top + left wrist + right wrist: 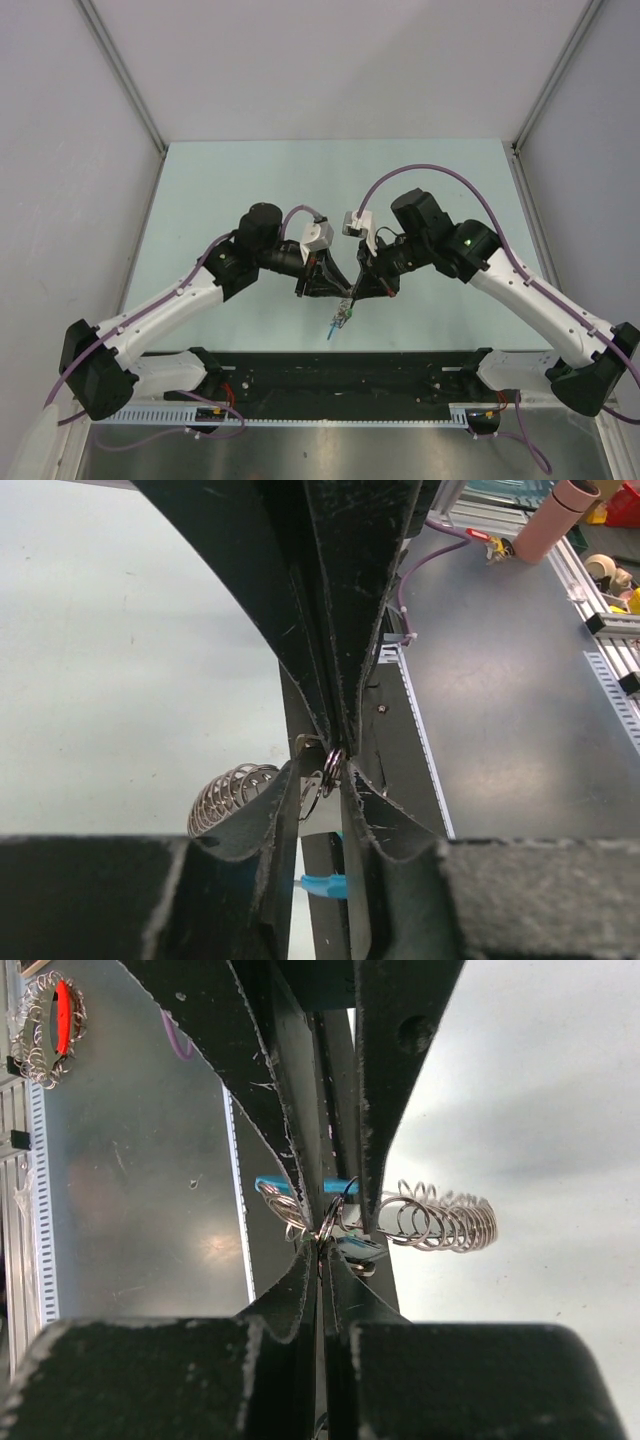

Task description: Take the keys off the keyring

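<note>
Grasp step. Right tool [320,1248] pinches keyring [328,1222]; left tool [320,775] straddles it, jaws slightly apart. Next: close on keys [340,318], slide them off.

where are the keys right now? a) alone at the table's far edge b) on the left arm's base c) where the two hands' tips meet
c: the top view shows the keys right at the tips of the left hand and right hand
</note>
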Available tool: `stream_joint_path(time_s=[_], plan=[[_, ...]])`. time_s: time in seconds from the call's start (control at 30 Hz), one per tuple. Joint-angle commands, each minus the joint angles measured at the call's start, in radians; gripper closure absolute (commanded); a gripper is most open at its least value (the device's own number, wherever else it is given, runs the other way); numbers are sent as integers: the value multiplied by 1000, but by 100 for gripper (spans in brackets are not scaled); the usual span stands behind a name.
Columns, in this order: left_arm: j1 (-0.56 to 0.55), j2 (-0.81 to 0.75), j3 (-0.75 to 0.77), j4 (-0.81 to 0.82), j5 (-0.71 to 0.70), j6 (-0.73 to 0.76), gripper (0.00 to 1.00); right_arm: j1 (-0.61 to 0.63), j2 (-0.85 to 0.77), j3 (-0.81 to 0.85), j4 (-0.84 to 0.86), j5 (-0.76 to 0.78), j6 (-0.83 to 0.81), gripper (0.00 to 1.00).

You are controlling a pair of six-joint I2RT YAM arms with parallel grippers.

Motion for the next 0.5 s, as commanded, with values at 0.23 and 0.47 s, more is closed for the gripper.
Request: stream_joint_path(time_s=[0.23, 0.47], plan=[[-5, 4, 33, 6, 105, 17, 86, 10, 17, 53, 43, -45, -6, 100], [-5, -2, 19, 21, 99, 19, 100, -1, 12, 53, 67, -12, 26, 100]])
